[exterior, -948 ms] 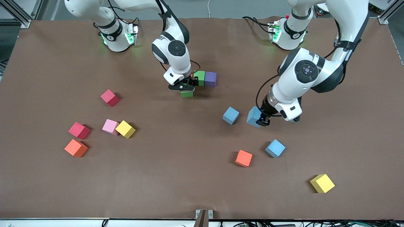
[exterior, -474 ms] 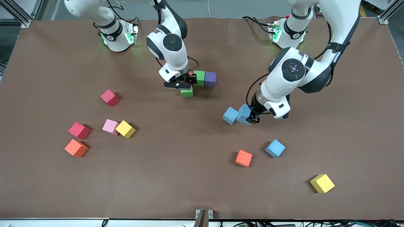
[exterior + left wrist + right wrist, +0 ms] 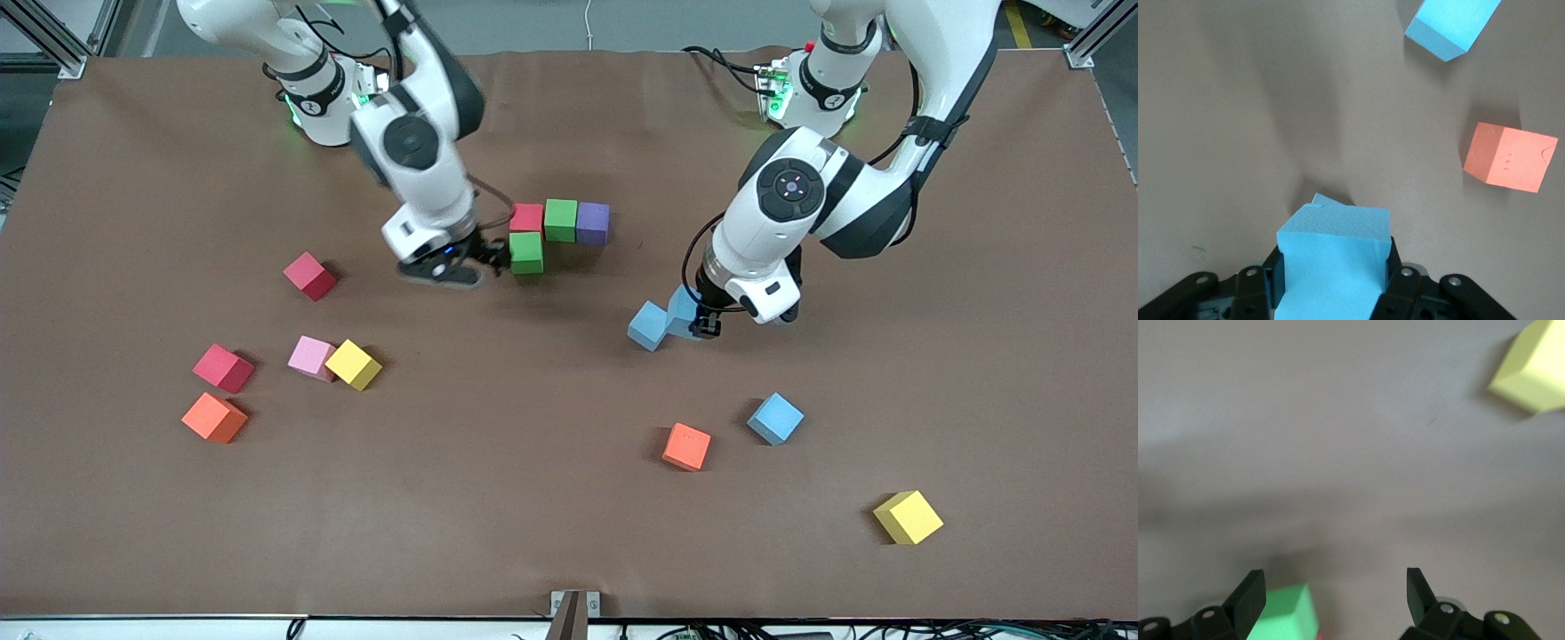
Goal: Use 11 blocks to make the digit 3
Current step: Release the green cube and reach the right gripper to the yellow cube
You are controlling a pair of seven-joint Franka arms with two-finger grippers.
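Four blocks stand together mid-table: red (image 3: 526, 217), green (image 3: 560, 220) and purple (image 3: 593, 223) in a row, with a second green block (image 3: 526, 252) just nearer the camera under the red one. My right gripper (image 3: 494, 258) is open and holds nothing, raised beside that green block (image 3: 1281, 613) toward the right arm's end. My left gripper (image 3: 700, 322) is shut on a light blue block (image 3: 685, 311), also seen in the left wrist view (image 3: 1335, 260). It hangs partly over another light blue block (image 3: 648, 326) on the table.
Loose blocks lie toward the right arm's end: red (image 3: 309, 275), dark red (image 3: 223, 368), pink (image 3: 310, 356), yellow (image 3: 353, 364), orange (image 3: 213, 417). Nearer the camera toward the left arm's end lie orange (image 3: 686, 445), light blue (image 3: 775, 418) and yellow (image 3: 907, 516).
My right gripper has let go of the green block and drawn away toward the right arm's end. My left gripper has carried its light blue block toward the middle, over the other blue one.
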